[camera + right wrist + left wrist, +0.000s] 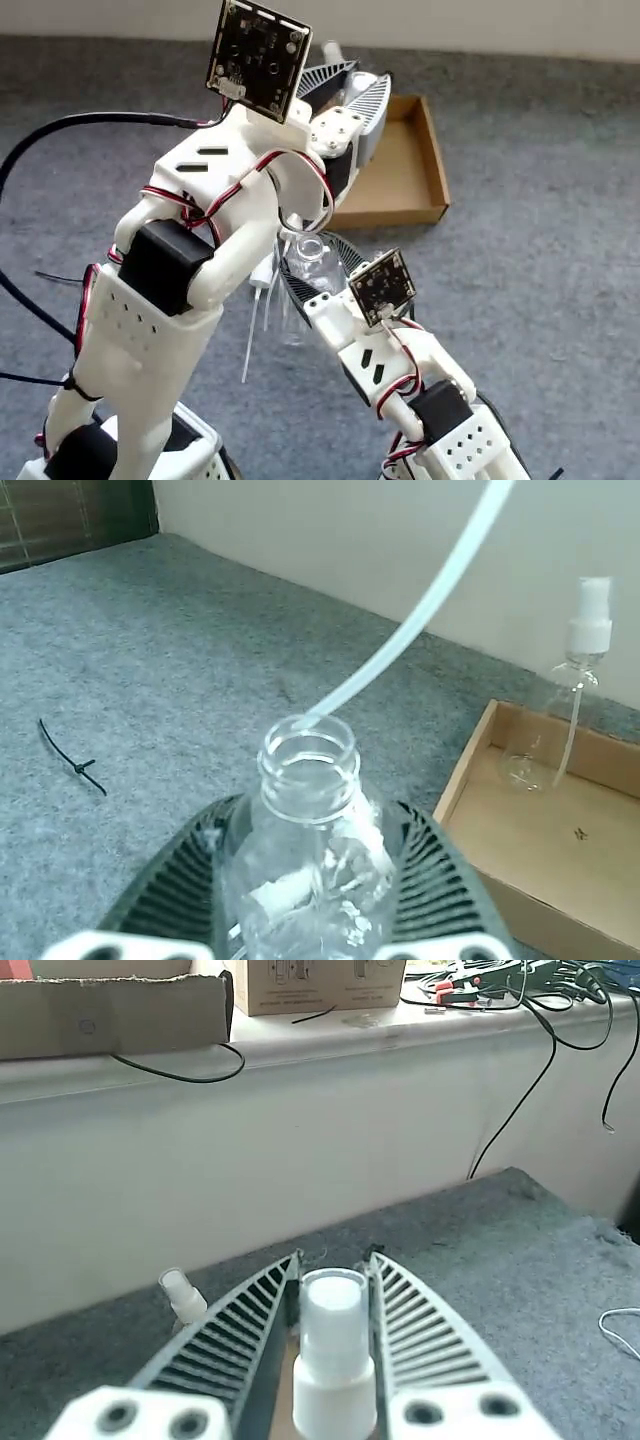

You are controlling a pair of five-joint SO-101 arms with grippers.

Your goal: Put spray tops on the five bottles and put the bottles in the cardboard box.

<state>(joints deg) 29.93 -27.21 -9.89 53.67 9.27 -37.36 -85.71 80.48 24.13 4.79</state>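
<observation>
The right gripper clamps a clear, open bottle, held upright. A thin tube slants down to the rim of its neck. Higher up, the left gripper pinches a white spray top. Beyond them, a capped bottle stands in the box.

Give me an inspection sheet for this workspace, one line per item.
Surface: grey carpet.
Job's things: open clear bottle with a tube at its mouth; spray top; capped bottle standing in the cardboard box.
Clutter: black cable tie on the carpet.
Grippers: left gripper shut on the spray top; right gripper shut on the clear bottle.
Cables: black cable beside an arm.
Surroundings: pale wall; ledge with boxes and wires.
</observation>
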